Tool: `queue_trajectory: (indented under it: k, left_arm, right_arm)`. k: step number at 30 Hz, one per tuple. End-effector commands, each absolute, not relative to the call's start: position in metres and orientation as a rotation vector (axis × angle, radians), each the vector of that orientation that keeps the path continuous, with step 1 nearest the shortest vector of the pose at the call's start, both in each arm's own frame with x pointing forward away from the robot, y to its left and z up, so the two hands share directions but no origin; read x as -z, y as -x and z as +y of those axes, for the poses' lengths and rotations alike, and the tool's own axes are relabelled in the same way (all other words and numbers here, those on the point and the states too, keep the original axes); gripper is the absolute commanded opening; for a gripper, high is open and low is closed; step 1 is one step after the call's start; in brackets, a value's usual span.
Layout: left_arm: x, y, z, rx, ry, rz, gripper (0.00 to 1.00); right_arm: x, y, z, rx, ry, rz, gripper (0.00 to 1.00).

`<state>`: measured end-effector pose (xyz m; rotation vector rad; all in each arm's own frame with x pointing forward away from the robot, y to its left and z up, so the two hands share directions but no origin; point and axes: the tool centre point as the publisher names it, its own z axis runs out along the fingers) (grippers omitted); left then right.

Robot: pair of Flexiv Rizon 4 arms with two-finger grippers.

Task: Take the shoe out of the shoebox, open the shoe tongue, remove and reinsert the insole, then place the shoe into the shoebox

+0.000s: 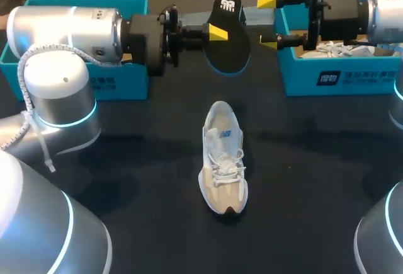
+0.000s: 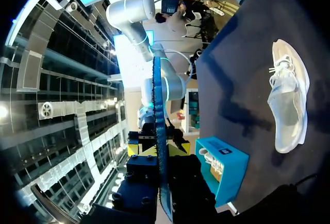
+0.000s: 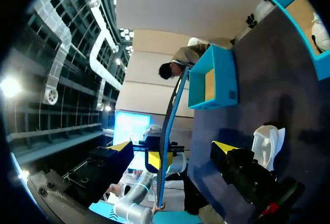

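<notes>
One black insole [image 1: 230, 47] clamped in left pincer [image 1: 220, 33], aloft; right pincer [image 1: 269, 22] spread wide, empty, just beside it; shoe [image 1: 223, 157] lying on surface [image 1: 315, 160].

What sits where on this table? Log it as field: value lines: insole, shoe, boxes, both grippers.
insole: black, out of the shoe, held off the table at its far side
left gripper: shut on the insole
right gripper: open, beside the insole, not touching it
shoe: pale, on its sole mid-table, toe toward the near edge, clear of both grippers
left shoebox: teal, far left, behind the left arm
right shoebox: teal, far right, a second shoe inside
</notes>
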<state>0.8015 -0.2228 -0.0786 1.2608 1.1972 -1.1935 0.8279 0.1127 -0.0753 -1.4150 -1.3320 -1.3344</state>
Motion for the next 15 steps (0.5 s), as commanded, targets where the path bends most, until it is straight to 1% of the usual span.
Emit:
queue_trajectory:
  k: [1,4,8,15]
  left_arm:
    - [0.078,-0.800,-0.223,1.189,-1.261,1.199,0.00]
    - [0.078,-0.800,-0.223,1.189,-1.261,1.199,0.00]
    - [0.078,-0.800,-0.223,1.189,-1.261,1.199,0.00]
    - [0.078,-0.800,-0.223,1.189,-1.261,1.199,0.00]
  right_arm:
    - [0.075,-0.827,0.114,1.334,1.420,-1.331,1.00]
    - [0.075,-0.827,0.114,1.334,1.420,-1.331,1.00]
    - [0.091,-0.810,0.097,1.275,1.381,-1.308,1.00]
    - [0.092,-0.793,0.063,1.230,1.396,-1.320,1.00]
